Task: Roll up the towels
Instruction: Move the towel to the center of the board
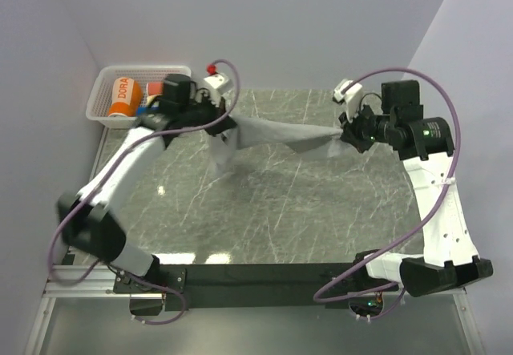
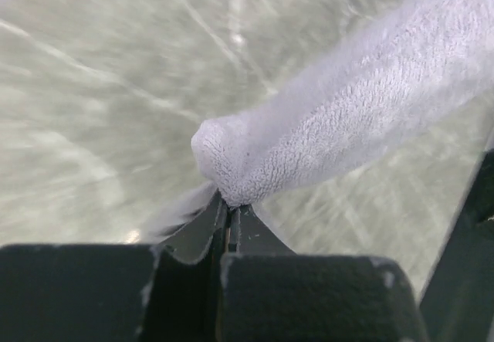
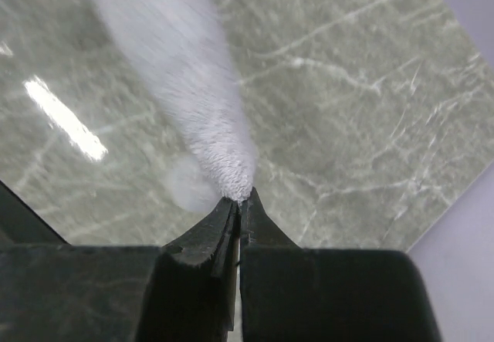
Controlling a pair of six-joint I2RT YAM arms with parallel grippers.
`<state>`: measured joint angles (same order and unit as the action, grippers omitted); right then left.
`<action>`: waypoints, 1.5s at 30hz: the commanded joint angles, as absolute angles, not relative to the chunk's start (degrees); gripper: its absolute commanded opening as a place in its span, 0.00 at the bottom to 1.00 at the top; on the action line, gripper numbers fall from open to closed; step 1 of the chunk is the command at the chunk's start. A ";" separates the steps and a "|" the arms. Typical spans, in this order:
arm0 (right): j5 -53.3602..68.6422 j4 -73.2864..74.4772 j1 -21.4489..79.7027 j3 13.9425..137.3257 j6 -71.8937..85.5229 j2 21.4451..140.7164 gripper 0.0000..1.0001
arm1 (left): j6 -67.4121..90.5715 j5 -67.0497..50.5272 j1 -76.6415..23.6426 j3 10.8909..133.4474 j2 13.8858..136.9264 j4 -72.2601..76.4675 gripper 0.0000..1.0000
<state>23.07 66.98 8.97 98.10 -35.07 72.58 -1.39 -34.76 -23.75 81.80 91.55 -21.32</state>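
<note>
A: The grey towel (image 1: 280,136) hangs taut between the left gripper (image 2: 228,209) and right gripper (image 3: 241,203), barring the far half of the table (image 1: 280,219). Its left end droops toward the surface.
B: Nearer, the marble lies open. The basket (image 1: 97,105) fills the far-left corner. The left wall (image 1: 40,90) and right wall (image 1: 481,58) close the sides.

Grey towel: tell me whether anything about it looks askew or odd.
Yes. The grey towel is not lying flat: it hangs stretched above the table between the left gripper and the right gripper, each pinching one end. It is twisted narrow, and a bunched fold droops near the left end.
</note>
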 commanded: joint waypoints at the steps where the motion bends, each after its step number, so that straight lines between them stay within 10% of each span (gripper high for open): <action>1: 19.60 63.90 8.70 92.13 -40.69 70.75 0.00 | -17.11 -33.14 -23.47 82.79 83.50 -39.44 0.00; 5: 20.74 66.08 9.40 90.09 -42.36 78.89 0.00 | -19.86 -33.49 -23.47 79.73 84.98 -46.58 0.02; 15: 17.05 55.11 11.43 74.72 -40.26 88.33 0.00 | -18.80 -30.50 -17.49 65.57 83.16 -34.62 0.49; 28: 15.20 55.97 11.16 71.81 -39.99 87.01 0.00 | -29.09 -21.27 -16.88 56.87 86.66 -32.26 0.49; 33: 23.72 69.07 10.81 75.05 -46.23 88.77 0.73 | -29.01 -21.62 -14.07 58.18 88.50 -33.04 0.48; 45: 20.04 58.45 6.06 96.38 -29.02 105.62 0.61 | -26.37 -25.75 -9.67 65.56 93.60 -34.72 0.51</action>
